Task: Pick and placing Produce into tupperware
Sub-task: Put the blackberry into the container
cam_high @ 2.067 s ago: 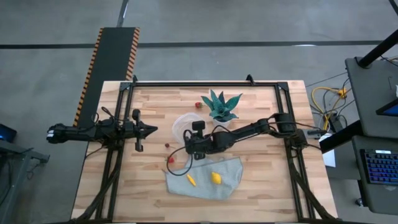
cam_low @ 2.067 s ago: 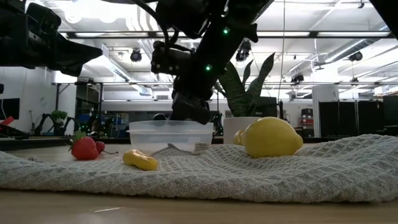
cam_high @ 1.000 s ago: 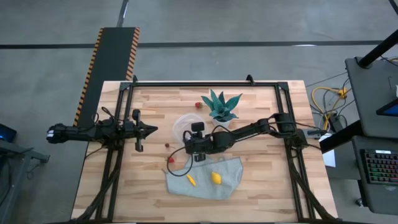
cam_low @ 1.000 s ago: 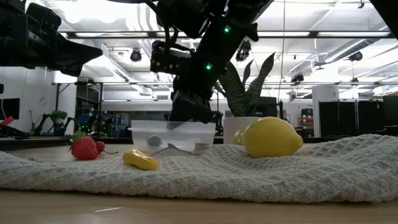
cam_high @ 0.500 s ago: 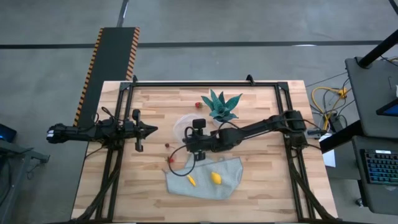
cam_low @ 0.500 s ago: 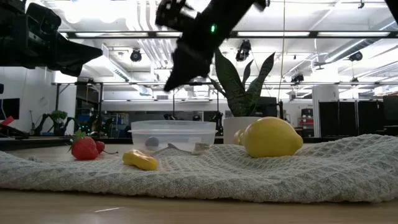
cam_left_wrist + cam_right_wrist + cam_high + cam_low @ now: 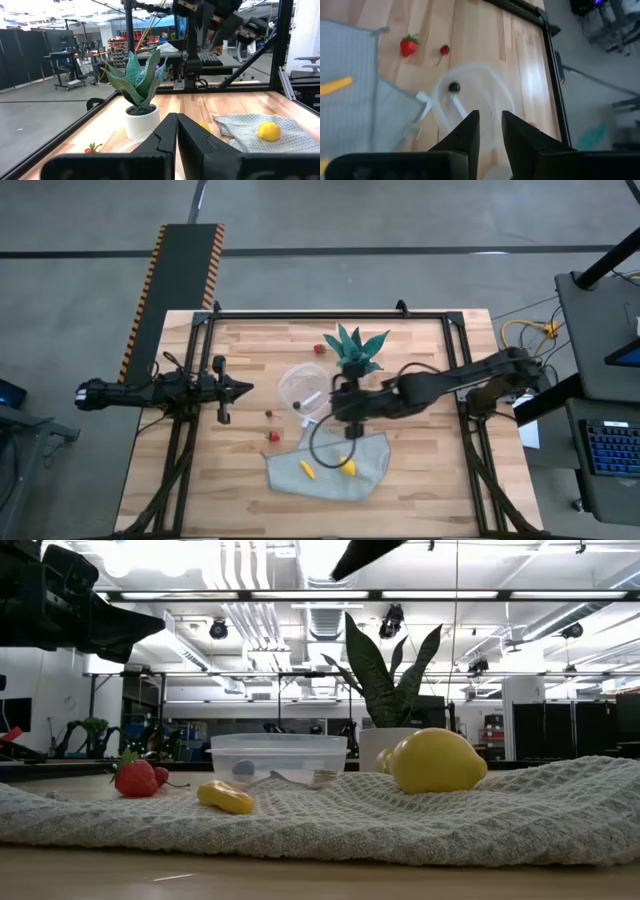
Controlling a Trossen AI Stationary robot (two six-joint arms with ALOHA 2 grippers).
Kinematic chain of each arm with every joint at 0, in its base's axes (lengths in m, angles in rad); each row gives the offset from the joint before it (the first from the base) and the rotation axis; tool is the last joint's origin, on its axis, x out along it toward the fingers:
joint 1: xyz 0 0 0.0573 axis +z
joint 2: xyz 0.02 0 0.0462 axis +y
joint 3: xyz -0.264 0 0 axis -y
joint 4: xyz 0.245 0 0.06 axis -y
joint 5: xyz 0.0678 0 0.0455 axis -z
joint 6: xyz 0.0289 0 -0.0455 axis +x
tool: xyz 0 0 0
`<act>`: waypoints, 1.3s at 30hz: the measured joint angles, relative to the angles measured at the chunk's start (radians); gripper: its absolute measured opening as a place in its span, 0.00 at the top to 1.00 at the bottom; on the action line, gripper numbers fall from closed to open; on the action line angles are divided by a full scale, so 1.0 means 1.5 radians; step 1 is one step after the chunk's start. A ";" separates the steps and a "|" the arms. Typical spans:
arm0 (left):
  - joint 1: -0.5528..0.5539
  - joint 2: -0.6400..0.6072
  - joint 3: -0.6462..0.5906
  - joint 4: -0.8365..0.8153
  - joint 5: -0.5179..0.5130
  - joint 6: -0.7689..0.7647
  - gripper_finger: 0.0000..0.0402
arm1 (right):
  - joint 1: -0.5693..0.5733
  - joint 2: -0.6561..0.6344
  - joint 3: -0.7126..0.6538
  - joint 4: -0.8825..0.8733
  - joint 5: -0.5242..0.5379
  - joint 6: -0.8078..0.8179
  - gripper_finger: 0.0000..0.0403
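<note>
The right tool (image 7: 345, 402) hangs above the desk (image 7: 250, 480), at about 3 o'clock from the tupperware (image 7: 303, 387) and just beside its rim in the high view. Its fingers (image 7: 465, 134) stand a little apart with nothing between them. In the right wrist view the clear container lies ahead of those fingers, and one dark round piece (image 7: 454, 87) sits inside it; a strawberry (image 7: 408, 46) and a smaller red berry (image 7: 444, 49) lie on the wood beyond the container. At 6 o'clock from the tupperware the grey cloth (image 7: 370, 462) carries a lemon (image 7: 346, 466) and a narrower yellow piece (image 7: 307, 470). Another red piece (image 7: 319, 348) lies at 9 o'clock from the potted plant (image 7: 354, 349), though it is too small to make out clearly. The left tool (image 7: 243, 388) waits over the desk's 9 o'clock side, well apart from the container, its fingers (image 7: 167, 137) pressed together.
</note>
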 joint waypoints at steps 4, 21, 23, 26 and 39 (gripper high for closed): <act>0.000 0.000 0.000 0.000 0.000 0.000 1.00 | 0.012 -0.080 -0.063 -0.041 0.001 0.062 0.82; 0.000 0.000 0.000 0.000 0.000 0.000 1.00 | 0.158 -0.457 -0.510 0.102 0.159 0.328 0.83; 0.000 0.000 0.000 0.000 0.000 0.000 1.00 | 0.158 -0.476 -0.554 0.149 0.163 0.312 0.83; 0.000 0.000 0.000 0.000 0.000 0.000 1.00 | 0.158 -0.492 -0.613 0.231 0.158 0.291 0.83; 0.000 0.000 0.000 0.000 0.000 0.000 1.00 | 0.095 -0.507 -0.766 0.455 0.089 0.255 0.63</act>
